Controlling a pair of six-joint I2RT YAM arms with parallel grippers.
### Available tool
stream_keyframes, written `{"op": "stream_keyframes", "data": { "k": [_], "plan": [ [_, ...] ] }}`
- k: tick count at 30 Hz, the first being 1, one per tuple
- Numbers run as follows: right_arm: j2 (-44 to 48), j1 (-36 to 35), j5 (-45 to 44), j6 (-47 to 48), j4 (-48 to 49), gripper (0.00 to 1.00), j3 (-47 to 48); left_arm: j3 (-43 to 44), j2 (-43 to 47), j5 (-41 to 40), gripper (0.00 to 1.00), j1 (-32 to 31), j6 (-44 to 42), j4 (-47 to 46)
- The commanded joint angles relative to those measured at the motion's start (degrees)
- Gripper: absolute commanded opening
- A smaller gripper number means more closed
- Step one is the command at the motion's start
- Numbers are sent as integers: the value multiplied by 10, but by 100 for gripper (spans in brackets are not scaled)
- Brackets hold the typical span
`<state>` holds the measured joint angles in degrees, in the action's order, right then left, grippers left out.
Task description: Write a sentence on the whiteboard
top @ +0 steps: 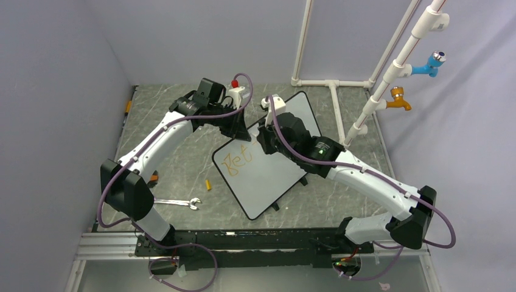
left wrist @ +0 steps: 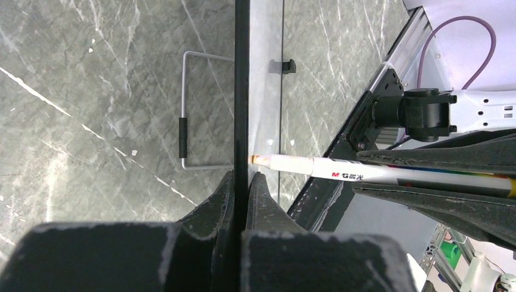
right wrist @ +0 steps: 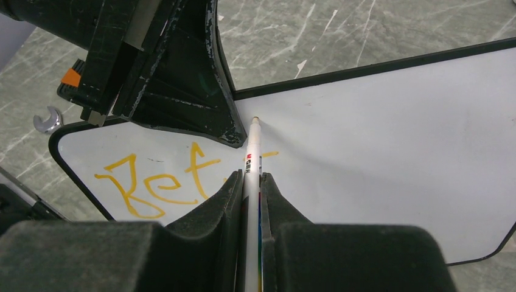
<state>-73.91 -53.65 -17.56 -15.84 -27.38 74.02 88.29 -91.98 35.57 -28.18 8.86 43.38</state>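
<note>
My right claw [right wrist: 252, 179] is pinched narrow on the marker [right wrist: 251, 146], barrel running out between the fingers, tip forward; my left claw [left wrist: 242, 179] is closed tight on the black frame of the board [right wrist: 395, 121], steadying it at the top edge. The board sits mid-table between my two arms, turned at an angle.

By my reckoning the job is only begun: the orange lettering [right wrist: 158, 182] reads "Bet", with one short stroke past it beside the marker; the rest of the first line and all of a second line are yet to come, and most of the white surface is bare. The tip seems to rest on the board just beside the left claw's finger, so I judge I am mid-letter.

The right wrist view gives the letters plainly and shows a wrench [right wrist: 47, 118] off the board's corner; it does not show what lies behind the board. The left wrist view has the board edge-on, hiding the writing, yet it shows the tip meeting the surface and a wire loop [left wrist: 195, 109] with a black sleeve on the far side. Only the top view shows the whole board [top: 268, 176] and both arms crossing over it.
</note>
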Motion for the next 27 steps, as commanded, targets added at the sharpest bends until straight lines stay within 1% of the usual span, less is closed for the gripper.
{"op": "stream_keyframes", "data": {
  "k": [1, 27],
  "plan": [
    [-4, 2, -1, 5, 23, 0, 13, 6, 11, -107, 0, 4, -67, -2],
    [56, 1, 42, -37, -12, 0, -100, 7, 12, -108, 0, 5, -68, -2]
  ]
}}
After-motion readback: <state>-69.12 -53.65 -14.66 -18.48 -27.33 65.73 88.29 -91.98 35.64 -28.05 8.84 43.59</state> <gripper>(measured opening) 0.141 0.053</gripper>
